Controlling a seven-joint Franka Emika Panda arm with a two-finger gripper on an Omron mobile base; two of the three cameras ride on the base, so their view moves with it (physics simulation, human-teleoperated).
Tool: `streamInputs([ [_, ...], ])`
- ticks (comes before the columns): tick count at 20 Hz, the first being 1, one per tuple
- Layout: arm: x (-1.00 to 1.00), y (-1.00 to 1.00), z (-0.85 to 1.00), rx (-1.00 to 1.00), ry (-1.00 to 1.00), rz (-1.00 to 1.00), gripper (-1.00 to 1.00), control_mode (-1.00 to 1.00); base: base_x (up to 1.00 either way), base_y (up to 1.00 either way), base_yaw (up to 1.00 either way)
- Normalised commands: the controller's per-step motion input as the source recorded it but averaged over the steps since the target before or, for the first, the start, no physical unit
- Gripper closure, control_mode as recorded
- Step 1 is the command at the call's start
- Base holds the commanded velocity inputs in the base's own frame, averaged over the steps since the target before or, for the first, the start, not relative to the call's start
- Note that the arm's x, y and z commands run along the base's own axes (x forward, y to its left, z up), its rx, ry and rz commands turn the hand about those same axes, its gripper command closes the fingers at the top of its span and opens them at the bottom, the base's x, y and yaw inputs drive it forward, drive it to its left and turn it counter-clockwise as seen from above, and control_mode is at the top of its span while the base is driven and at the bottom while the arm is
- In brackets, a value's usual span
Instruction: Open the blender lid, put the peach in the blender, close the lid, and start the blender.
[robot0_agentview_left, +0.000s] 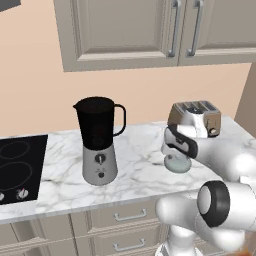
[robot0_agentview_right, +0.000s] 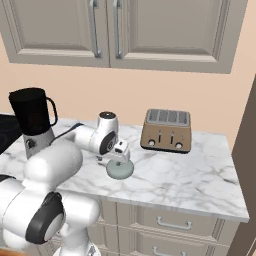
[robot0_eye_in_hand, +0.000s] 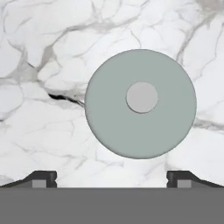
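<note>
Hand view shows you the blender lid (robot0_eye_in_hand: 140, 103) resting mid-frame on the counter (robot0_eye_in_hand: 39, 122), off its jar for loading, the gripper (robot0_eye_in_hand: 111, 179) spread wide and empty.

One blender (robot0_agentview_left: 99, 142), one blender lid (robot0_eye_in_hand: 140, 103), one toaster (robot0_agentview_right: 166, 131), one cooktop (robot0_agentview_left: 20, 167).

Blender (robot0_agentview_left: 100, 142) upright on bench (robot0_agentview_left: 140, 170), dark jar mouth uncovered, silver base with knob facing front. Blender lid (robot0_eye_in_hand: 140, 103) off, pale grey-green disc lying flat on bench, knob up, well right of blender.
</note>
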Motion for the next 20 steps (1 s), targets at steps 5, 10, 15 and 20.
streamInputs([
  [5, 0.2, -0.24, -0.27, 0.0, 0.05, 0.0, -1.0, -1.0, 0.0, 0.0, 0.0],
  [10, 0.26, -0.11, -0.35, 0.0, 0.04, 0.0, -1.0, -1.0, 0.0, 0.0, 0.0],
  [15, 0.23, -0.02, -0.25, 0.0, 0.01, 0.0, -1.0, -1.0, 0.0, 0.0, 0.0],
  [20, 0.26, -0.01, -0.18, 0.0, 0.0, 0.0, -1.0, -1.0, 0.0, 0.0, 0.0],
])
